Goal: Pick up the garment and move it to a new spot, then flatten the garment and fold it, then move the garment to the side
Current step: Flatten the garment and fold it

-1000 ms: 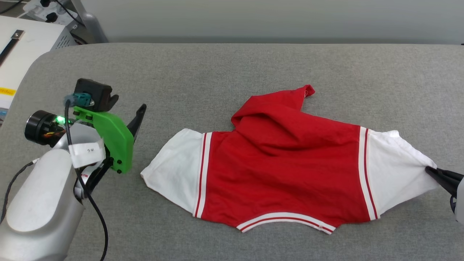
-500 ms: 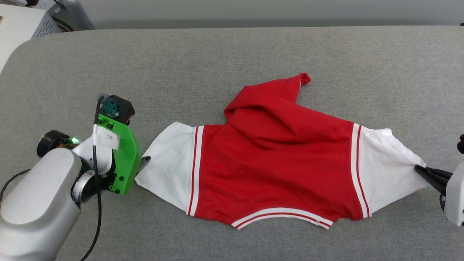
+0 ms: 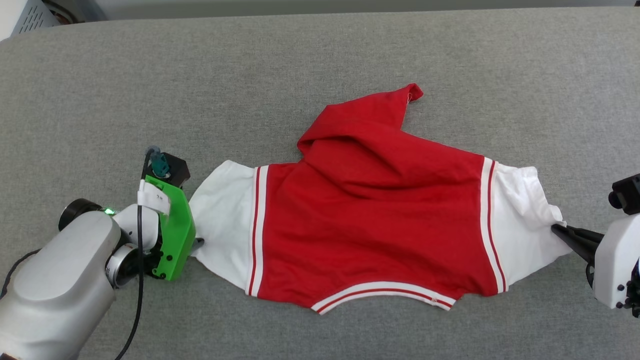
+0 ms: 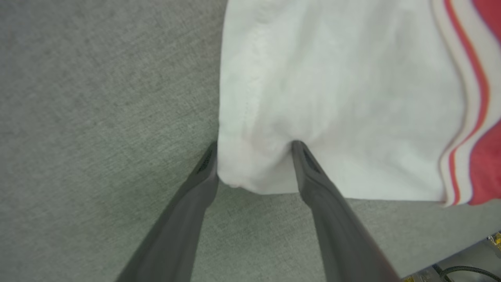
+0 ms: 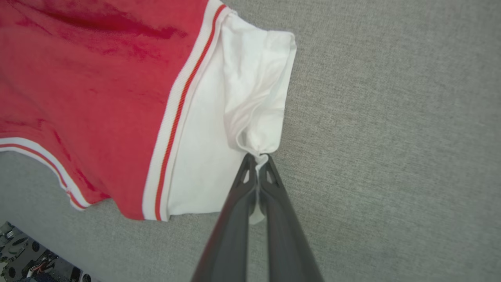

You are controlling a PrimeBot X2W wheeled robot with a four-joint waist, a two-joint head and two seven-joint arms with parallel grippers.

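Because it lies spread sideways across the middle of the head view, the red soft-fabric T-shirt with white short sleeves (image 3: 370,225) reads as being stretched flat rather than carried. Its striped neckline curves at six o'clock. Its red body is doubled over on itself, with one loose corner (image 3: 412,92) poking out toward one o'clock, so I judge the flattening unfinished.

The white right sleeve (image 3: 525,220) at three o'clock gathers into creases that run to one point. There the right gripper (image 5: 256,157) has its two long dark fingers pressed together on the cuff, apparently to anchor that end.

The white left sleeve (image 3: 222,215) at nine o'clock lies smoother. The left gripper (image 4: 255,145), under its bright green plastic bracket (image 3: 175,235), has its fingers spread wide around the cuff's corner. One finger lies on the cloth and the other at its edge, with nothing pinched yet (a likely set-up for a matching hold, so both ends can be drawn apart).

Everything rests on the grey woven padded surface (image 3: 300,50), which bears the shirt alone. A pull from one side only might drag the garment rather than smooth it.
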